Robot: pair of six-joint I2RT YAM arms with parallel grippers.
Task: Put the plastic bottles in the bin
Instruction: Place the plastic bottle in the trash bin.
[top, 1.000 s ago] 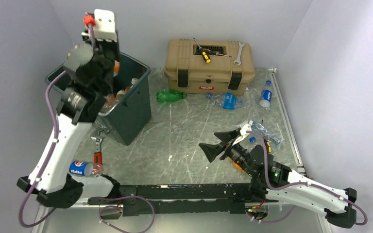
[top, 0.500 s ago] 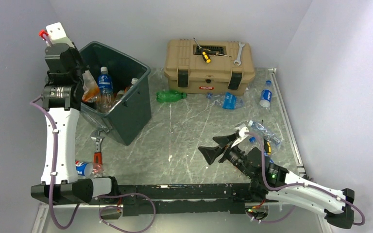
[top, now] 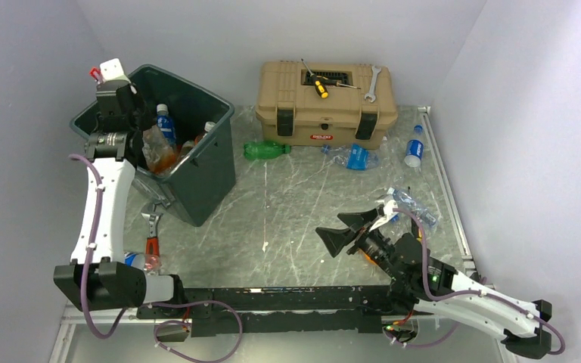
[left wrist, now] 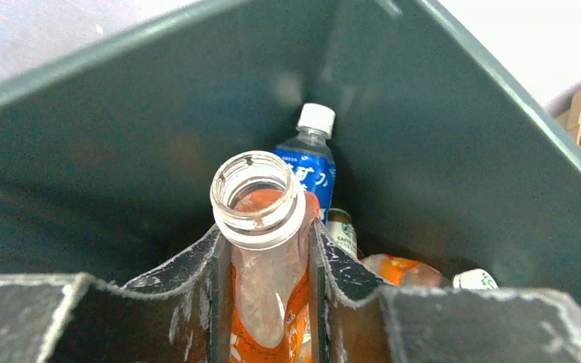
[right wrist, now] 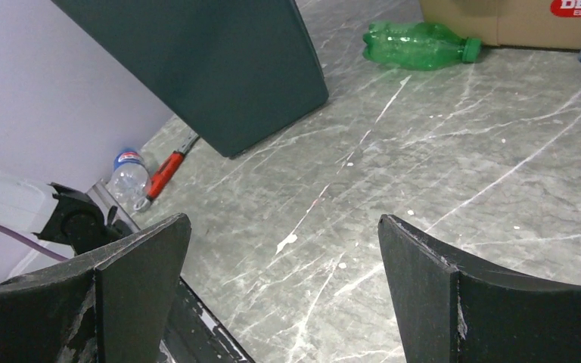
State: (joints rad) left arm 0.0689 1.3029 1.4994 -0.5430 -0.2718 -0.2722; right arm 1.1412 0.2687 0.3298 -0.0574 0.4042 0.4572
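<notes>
Far left: tall dark green square plastic bin (top: 206, 175) stands on the grey marbled tabletop (top: 287, 204).

Left claw (top: 142, 134) hangs over the bin's open mouth, near its left rim. It is closed tight on a crushed orange plastic bottle (left wrist: 259, 203) with no cap, both fingers pressed to the sides just under the neck. Open mouth of the bottle faces the wrist camera.

Inside the bin: a clear bottle with blue label and white cap (left wrist: 308, 160) leans in the far corner. More bottles lie beneath it, partly hidden.

Near left, by the left arm's base: a small clear bottle with a red-and-blue label (right wrist: 128, 172) lies on the tabletop, touching or just beside an orange-handled wrench (right wrist: 166, 172).

Centre: green plastic bottle (top: 266, 150) lies on its side between the bin and the tan toolbox with black latches (top: 325, 106). On the toolbox lid are a yellow-handled screwdriver (top: 319, 85) and a silver spanner (top: 372, 82).

Right of the green bottle: crushed clear bottle with blue label (top: 357, 157), just in front of the toolbox. Another blue-labelled bottle (top: 414, 149) sits near the right edge.

Near right: right claw (top: 331, 230) is spread fully wide, holds nothing, and hangs well above bare tabletop. A crushed clear bottle (top: 414, 209) lies just right of it.
</notes>
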